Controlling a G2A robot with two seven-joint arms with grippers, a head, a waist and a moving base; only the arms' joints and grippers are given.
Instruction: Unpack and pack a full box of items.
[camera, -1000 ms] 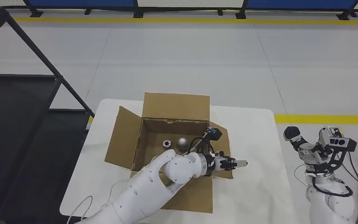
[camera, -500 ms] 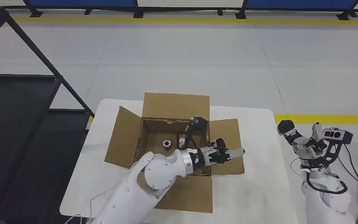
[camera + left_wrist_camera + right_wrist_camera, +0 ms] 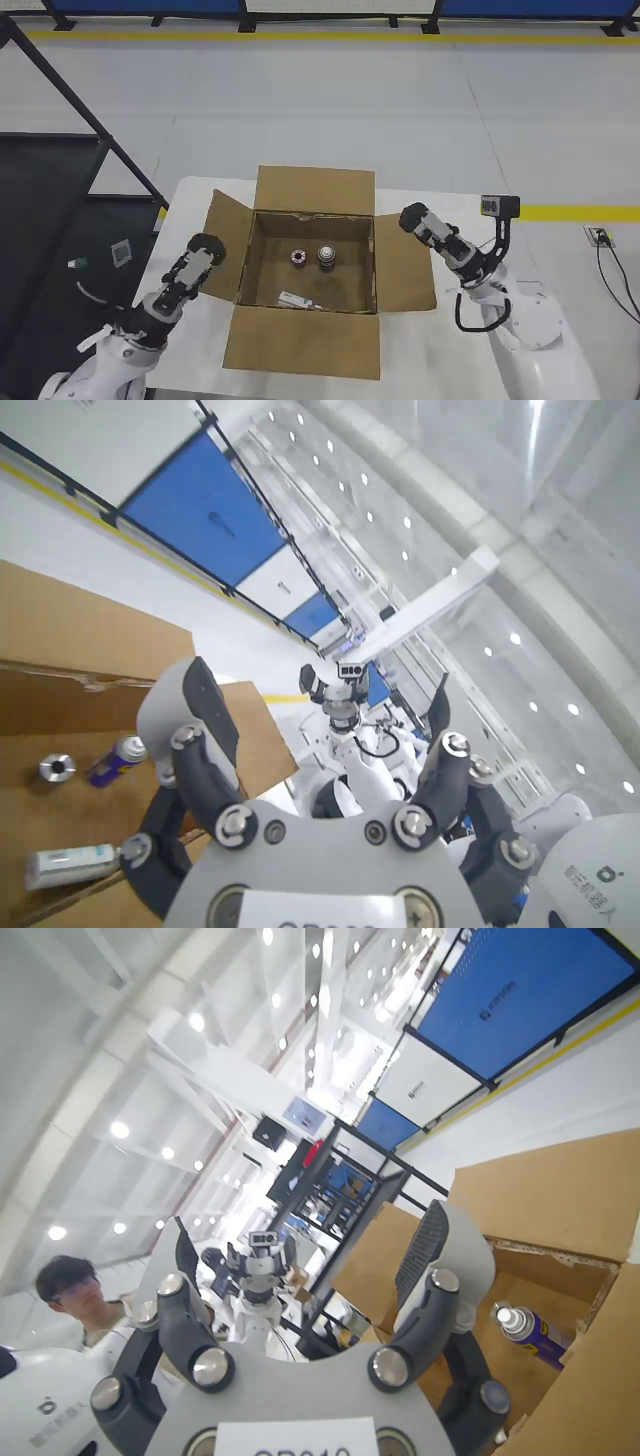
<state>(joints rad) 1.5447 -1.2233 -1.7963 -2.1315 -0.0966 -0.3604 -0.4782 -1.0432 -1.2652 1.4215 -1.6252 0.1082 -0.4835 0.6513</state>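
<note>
**Left gripper** (image 3: 320,685) and **right gripper** (image 3: 307,1223): both have jaws spread and hold nothing. Each is poised outside a side flap of the open box (image 3: 315,188), which stands between them on the surface (image 3: 450,330). Inward of and below each gripper, on the box floor, are an upright spray can (image 3: 326,256), a small metal fitting (image 3: 297,257) just beside it, and a tube (image 3: 298,299) lying apart from both. Likely hazards:
- A descending finger catches a flap and shifts the box.
- The can topples if nudged off-centre.
- The flat tube slips from a shallow pinch.
</note>
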